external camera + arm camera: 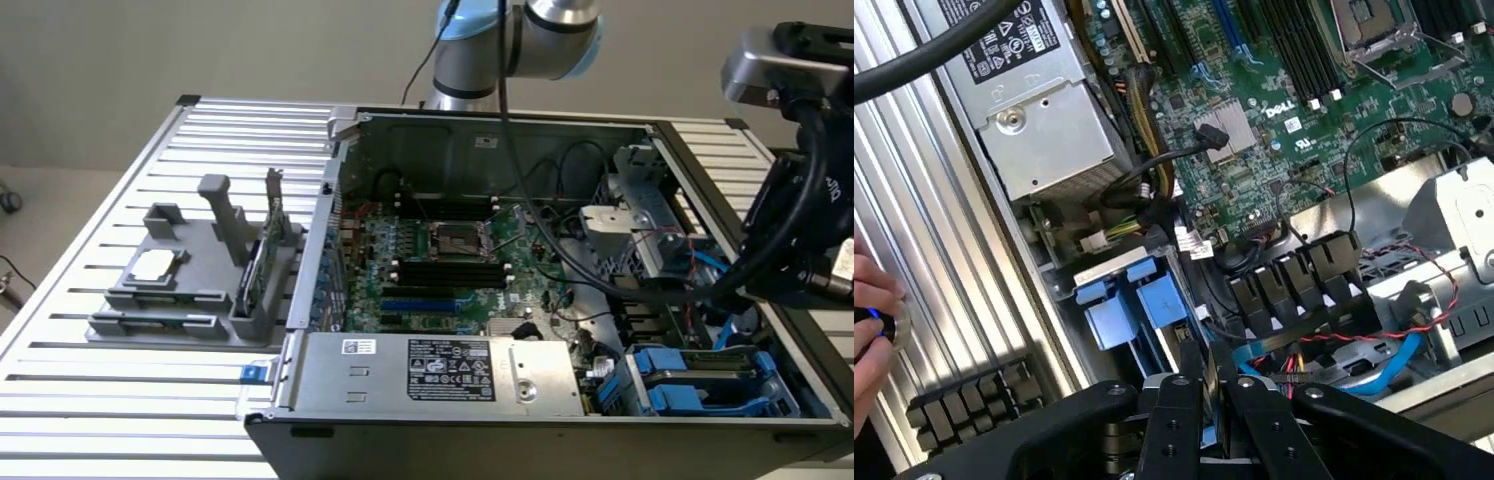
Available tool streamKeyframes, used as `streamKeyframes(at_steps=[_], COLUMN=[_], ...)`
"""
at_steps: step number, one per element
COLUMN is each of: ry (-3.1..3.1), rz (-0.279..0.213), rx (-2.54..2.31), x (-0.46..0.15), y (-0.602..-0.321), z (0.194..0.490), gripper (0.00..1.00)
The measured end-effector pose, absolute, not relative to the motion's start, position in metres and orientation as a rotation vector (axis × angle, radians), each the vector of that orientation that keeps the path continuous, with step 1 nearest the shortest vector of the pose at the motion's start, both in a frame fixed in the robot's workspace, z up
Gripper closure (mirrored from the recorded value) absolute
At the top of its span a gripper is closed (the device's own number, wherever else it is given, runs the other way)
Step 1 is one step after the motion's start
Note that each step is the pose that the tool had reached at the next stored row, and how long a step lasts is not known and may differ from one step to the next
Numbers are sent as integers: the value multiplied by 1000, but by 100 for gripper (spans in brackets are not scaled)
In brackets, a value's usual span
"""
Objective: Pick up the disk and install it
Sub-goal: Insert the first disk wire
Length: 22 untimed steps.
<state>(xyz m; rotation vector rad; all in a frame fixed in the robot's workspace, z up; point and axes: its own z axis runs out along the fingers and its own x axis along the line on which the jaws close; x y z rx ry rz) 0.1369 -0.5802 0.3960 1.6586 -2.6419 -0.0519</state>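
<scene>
Case (441, 140): lying open on its side on the table, right below me.
Table (120, 400): slatted metal, carrying the lot.
Motherboard (427, 265): sitting flat inside the case, CPU socket (454, 240) showing mid-board.
Power supply (441, 372): silver box, sitting along the case's near edge.
Grey holder (187, 300): standing just beside the case on the exterior view's left, holding a green card (276, 235) upright.
Black cables (534, 215): trailing over the board.

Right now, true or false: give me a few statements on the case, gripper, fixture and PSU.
1. The case is open, with the motherboard exposed. True.
2. The gripper is at the fixture. False: it is near the blue carriers inside the case.
3. The PSU lies on the table. False: it sits inside the case.
4. A hand is over the table beside the case. True.
</scene>
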Motion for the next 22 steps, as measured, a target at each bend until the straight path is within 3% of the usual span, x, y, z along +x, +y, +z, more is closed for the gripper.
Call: streamKeyframes(at_steps=[22], ry=[-2888], rz=[-62], rx=[1201], x=[137], y=[-580], z=[396], gripper=[82])
